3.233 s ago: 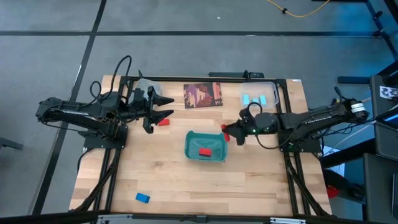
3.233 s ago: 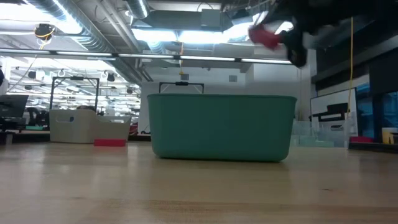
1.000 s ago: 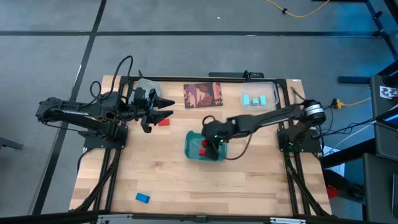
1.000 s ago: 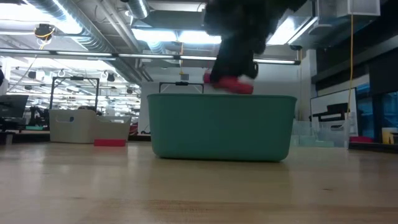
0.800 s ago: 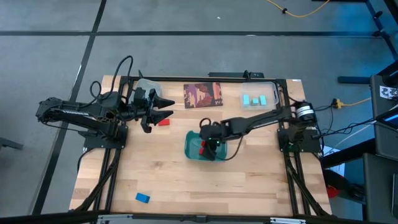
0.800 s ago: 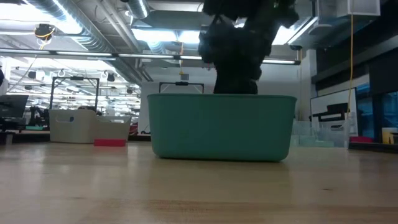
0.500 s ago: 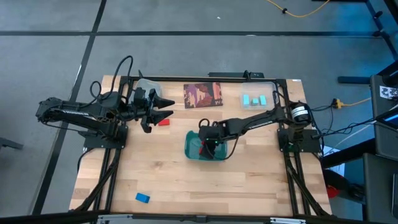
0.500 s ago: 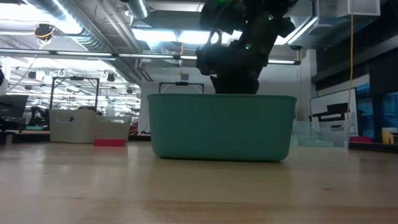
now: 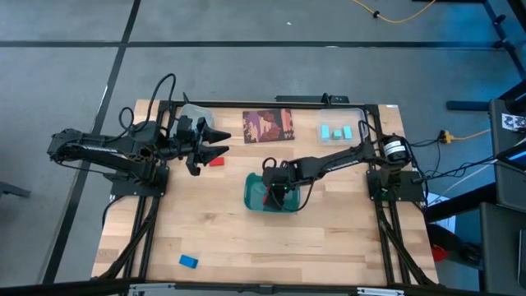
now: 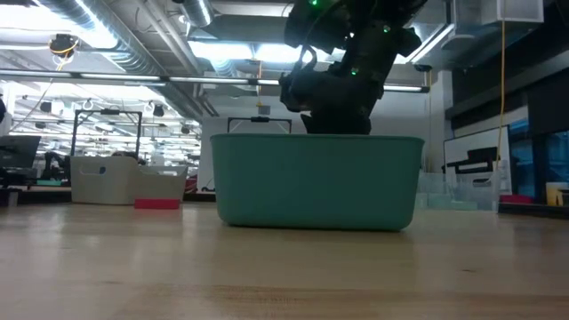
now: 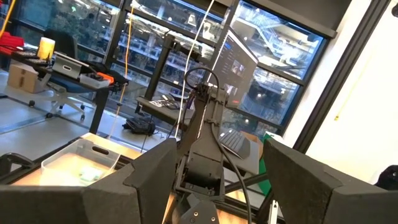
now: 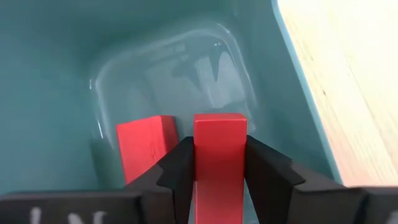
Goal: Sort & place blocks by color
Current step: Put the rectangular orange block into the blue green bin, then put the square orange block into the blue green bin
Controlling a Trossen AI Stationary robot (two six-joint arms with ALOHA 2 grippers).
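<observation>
Right gripper reaches down inside the teal tray, its fingers pinched on a red block held on end; a second red block lies just beside it on the tray floor. From table height the tray wall hides both blocks and the fingertips; only the dark wrist shows above the rim. From above the arm covers most of the tray's inside. Left gripper hangs spread open and empty over the table's left rear, with another red block on the wood just beside it. Three cyan blocks sit in a clear tray at the right rear, a blue block near the front left edge. A printed card lies at the rear centre. Beyond the wooden table stretches a workshop with ceiling pipes and strip lights.
</observation>
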